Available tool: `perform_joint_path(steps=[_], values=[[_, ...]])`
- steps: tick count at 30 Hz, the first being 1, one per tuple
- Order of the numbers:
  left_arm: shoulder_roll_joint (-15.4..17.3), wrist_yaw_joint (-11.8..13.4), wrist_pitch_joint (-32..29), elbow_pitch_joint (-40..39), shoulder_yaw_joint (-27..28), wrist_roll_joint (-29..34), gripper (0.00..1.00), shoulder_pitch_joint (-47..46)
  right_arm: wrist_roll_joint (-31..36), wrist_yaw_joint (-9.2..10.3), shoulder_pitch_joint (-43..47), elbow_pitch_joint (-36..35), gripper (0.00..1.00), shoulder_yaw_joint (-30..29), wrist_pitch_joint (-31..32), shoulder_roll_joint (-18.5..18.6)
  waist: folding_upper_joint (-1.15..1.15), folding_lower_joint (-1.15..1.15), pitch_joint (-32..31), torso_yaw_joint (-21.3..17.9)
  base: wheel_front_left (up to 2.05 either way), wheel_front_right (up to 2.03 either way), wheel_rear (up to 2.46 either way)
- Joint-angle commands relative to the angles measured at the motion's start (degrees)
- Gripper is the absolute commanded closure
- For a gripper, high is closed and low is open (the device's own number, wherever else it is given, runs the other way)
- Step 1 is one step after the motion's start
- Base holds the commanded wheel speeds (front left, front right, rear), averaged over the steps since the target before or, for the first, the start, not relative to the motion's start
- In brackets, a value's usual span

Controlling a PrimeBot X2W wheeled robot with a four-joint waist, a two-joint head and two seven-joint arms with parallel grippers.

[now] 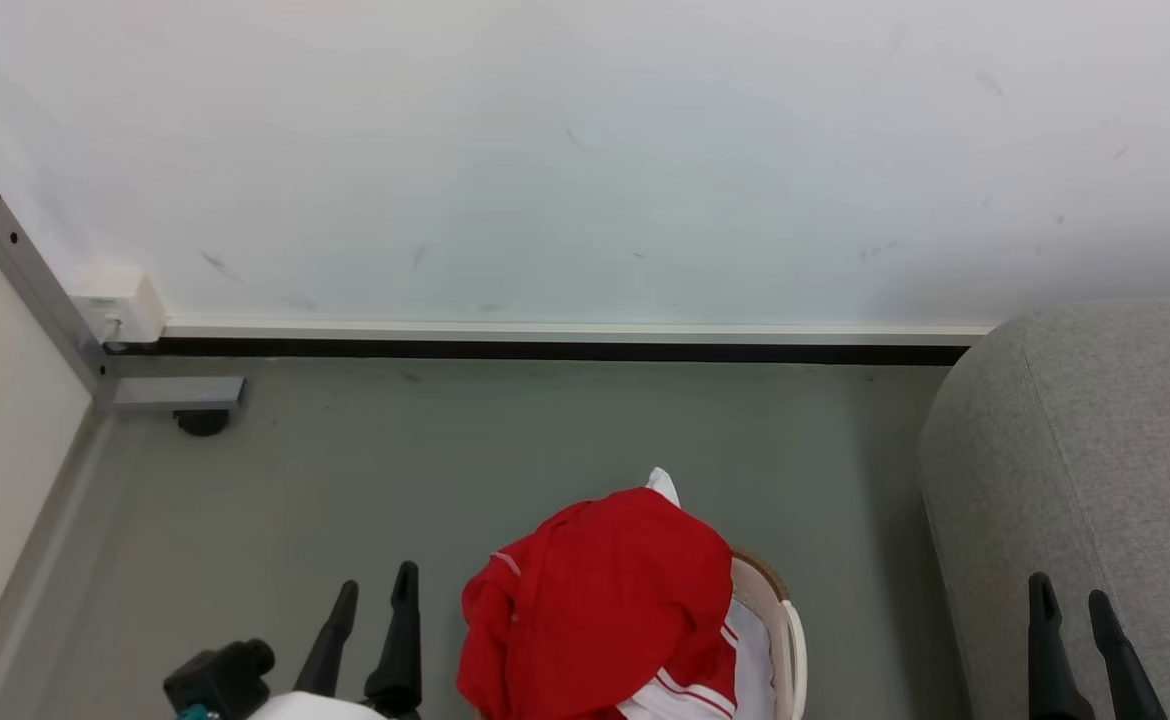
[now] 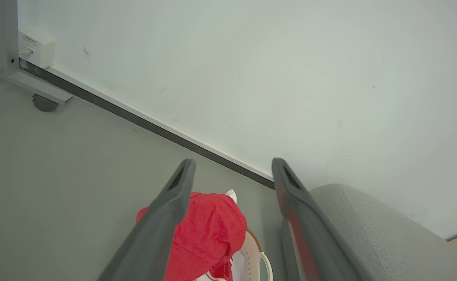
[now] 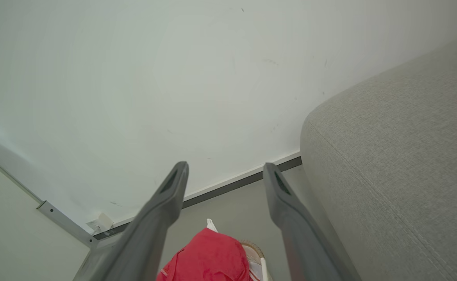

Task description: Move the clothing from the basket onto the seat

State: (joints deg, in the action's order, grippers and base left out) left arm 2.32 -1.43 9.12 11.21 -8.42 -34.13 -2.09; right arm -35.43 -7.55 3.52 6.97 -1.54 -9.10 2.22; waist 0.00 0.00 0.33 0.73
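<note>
Grey floor [image 1: 395,470] runs back to a scuffed white wall [image 1: 585,150]. The basket [image 1: 791,640] stands on that floor, near the grey seat [image 1: 1095,450] at my right. Finding: the clothing [image 1: 595,600] is all in the basket, heaped above its rim, with a plain red garment draped over a red-and-white striped jersey [image 1: 695,690]. My left claw [image 1: 375,585] hangs just beside the heap, fingers spread and empty. My right claw [image 1: 1070,592] shows against the seat's front, well apart from the basket, likewise wide and holding nothing. Hazards, in my judgement, are as follows. First, the two garments overlap, so a lift on the top one may drag the jersey half out and drop it on the floor between basket and seat. Second, the basket looks light, and fabric caught on its rim or side wall could tip it or carry it up with the load. Third, a pinch taken too near the edge may close on the rim rather than on cloth, and a shallow pinch on a single fold is likely to slip in transit. Fourth, the seat's edge is rounded, so a garment let go too near it could slide off. Much of the basket lies under the cloth and past the frame's lower edge, so I cannot say how deep the heap goes or what lies beneath it.
</note>
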Motion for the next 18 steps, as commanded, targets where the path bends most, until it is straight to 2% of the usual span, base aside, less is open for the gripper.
perform_joint_path(steps=[1,18], values=[[0.5,0.1,0.5,-0.6,-0.2,2.1,0.0,-0.1,1.3,0.07,0.1,-0.8,0.0,0.1,-0.6,0.6,0.0,0.0,0.0,0.0,0.0,0.0,0.0],[0.6,0.8,2.7,-1.3,-1.8,12.0,0.0,0.5,9.2,0.09,1.2,-0.7,0.0,0.5,-2.8,0.7,0.0,0.0,-0.2,0.2,0.0,0.0,0.0]])
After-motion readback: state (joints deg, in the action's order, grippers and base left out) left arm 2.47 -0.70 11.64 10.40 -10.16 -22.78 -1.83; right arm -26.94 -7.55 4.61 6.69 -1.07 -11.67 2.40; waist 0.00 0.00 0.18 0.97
